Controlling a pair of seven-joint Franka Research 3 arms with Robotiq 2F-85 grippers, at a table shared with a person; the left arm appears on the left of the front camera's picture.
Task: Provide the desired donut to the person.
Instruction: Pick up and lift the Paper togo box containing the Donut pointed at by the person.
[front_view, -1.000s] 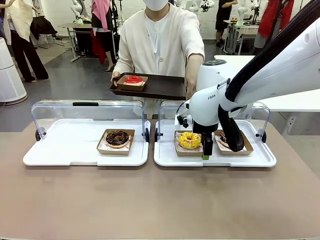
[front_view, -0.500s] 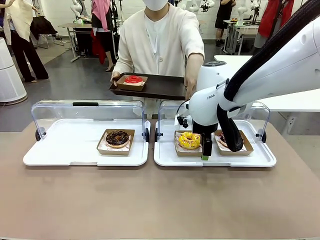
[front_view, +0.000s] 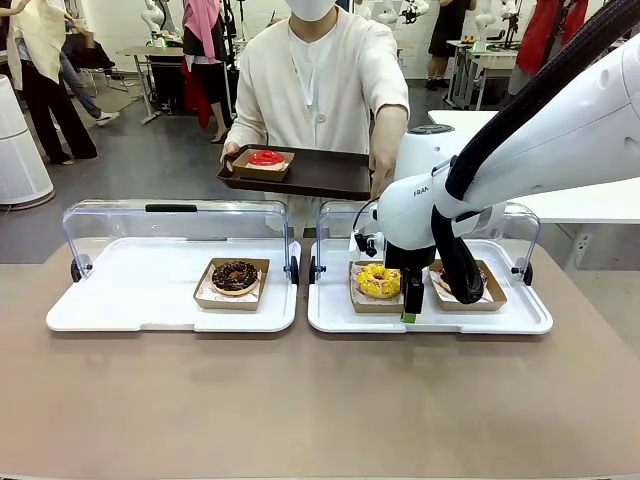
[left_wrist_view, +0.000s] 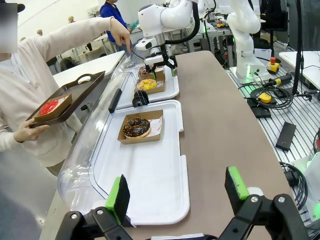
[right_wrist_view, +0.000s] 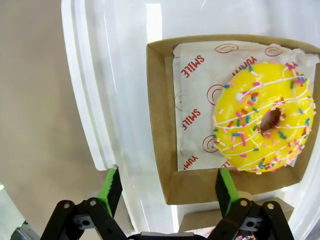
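The person (front_view: 320, 80) in a cream cardigan holds a dark tray (front_view: 325, 178) carrying a red donut (front_view: 267, 158) and points a hand (front_view: 380, 185) down at the right-hand white tray. A yellow sprinkled donut (front_view: 379, 280) (right_wrist_view: 262, 120) sits there in a cardboard box. My right gripper (front_view: 409, 308) (right_wrist_view: 169, 192) is low at that box's near corner, fingers apart: one outside the box, the other over its wall, nothing pinched. A chocolate donut (front_view: 235, 276) (left_wrist_view: 136, 127) lies in the left tray. My left gripper (left_wrist_view: 176, 192) is held open beyond that tray's left end.
Two white trays (front_view: 120, 300) (front_view: 510, 318) with raised clear lids (front_view: 170, 225) sit side by side. A dark donut's box (front_view: 490, 290) stands right of the yellow one, partly behind my arm's cable. Bare brown tabletop (front_view: 320, 400) lies in front.
My right arm's upper part has shifted slightly while its gripper stays at the yellow donut's box. The person keeps pointing. The left arm has not moved.
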